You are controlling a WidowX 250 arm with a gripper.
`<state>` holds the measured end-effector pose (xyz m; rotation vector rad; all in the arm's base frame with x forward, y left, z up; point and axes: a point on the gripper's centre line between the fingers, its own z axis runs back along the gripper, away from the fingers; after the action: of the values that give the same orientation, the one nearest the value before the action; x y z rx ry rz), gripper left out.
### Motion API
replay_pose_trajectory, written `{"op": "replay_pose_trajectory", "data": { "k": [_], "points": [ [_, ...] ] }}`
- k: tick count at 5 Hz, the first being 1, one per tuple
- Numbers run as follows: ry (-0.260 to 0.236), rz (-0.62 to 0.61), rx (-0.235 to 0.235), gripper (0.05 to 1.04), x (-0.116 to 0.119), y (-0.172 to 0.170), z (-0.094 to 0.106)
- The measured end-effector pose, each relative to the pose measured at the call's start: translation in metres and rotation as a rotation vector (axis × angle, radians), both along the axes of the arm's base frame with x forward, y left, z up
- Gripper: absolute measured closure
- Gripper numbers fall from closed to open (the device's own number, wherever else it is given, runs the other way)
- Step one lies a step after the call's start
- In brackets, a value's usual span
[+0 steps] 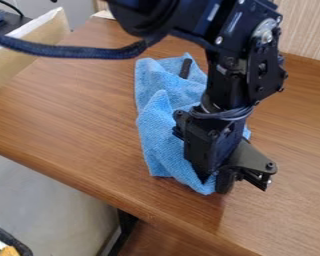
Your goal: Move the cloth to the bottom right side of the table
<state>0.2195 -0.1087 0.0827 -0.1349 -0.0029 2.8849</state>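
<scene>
Blue, rumpled, and right there beneath and beside your gripper [219, 182]: the cloth [164, 140] on the table [76, 115]! Your grip? You can't tell from this camera view. It should handle light, limp, unbreakable; pinch a thick raised fold beside the tool.

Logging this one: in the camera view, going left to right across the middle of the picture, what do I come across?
Pale wooden panel at the table's left side → blue cloth → gripper, low at the cloth's right side and partly in front of it.
</scene>
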Motion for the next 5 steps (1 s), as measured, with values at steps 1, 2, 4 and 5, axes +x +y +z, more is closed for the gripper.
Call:
{"op": "replay_pose_trajectory", "data": {
  "k": [1, 2, 4, 5],
  "points": [
    [0.005, 0.009, 0.004, 0.268, 0.000, 0.003, 0.000],
    [0.008, 0.019, 0.007, 0.069, 0.000, 0.004, 0.000],
    [-0.014, 0.024, 0.009, 0.079, 0.001, 0.006, 0.011],
    [-0.051, 0.040, 0.019, 0.080, 0.005, 0.007, 0.027]
  ]
}}
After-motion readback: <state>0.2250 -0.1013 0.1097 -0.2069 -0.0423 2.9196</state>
